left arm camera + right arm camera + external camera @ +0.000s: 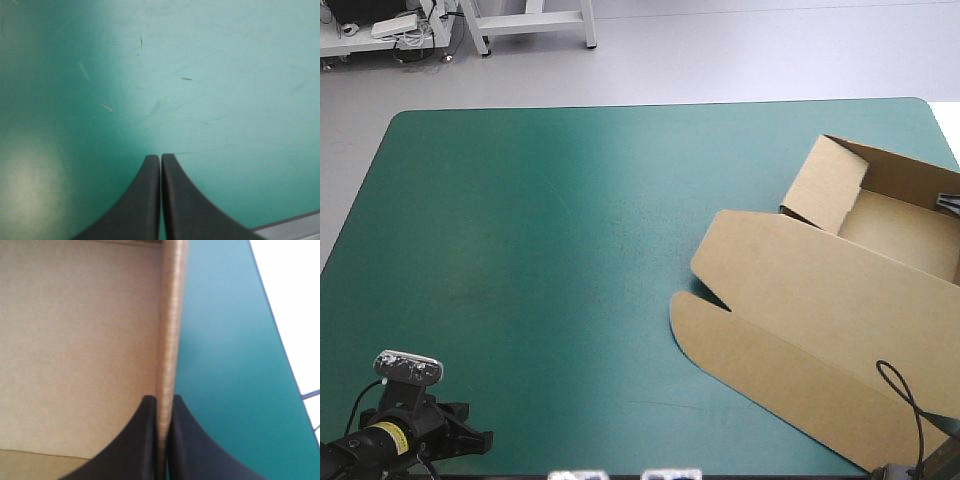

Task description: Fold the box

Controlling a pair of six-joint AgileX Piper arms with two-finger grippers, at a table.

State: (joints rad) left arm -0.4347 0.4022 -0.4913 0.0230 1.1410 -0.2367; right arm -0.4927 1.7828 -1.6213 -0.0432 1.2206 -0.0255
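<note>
Right gripper (pixel 162 400) up close, pinched almost shut on a raised wall of the box (pixel 800 300), which sits at the cover's (pixel 540 230) right side, lid flat. Left gripper (pixel 160 157), over the cover's near-left corner, closed and empty. Light, stiff board, likely best held by its wall edges.

txt: none legible | box (pixel 820 290): no print vis | yellow tag (pixel 386 433): too small to read

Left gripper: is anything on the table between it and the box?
Nothing visible: only bare teal-green cover lies between the left gripper and the box. The right gripper is shut on a box wall.
</note>
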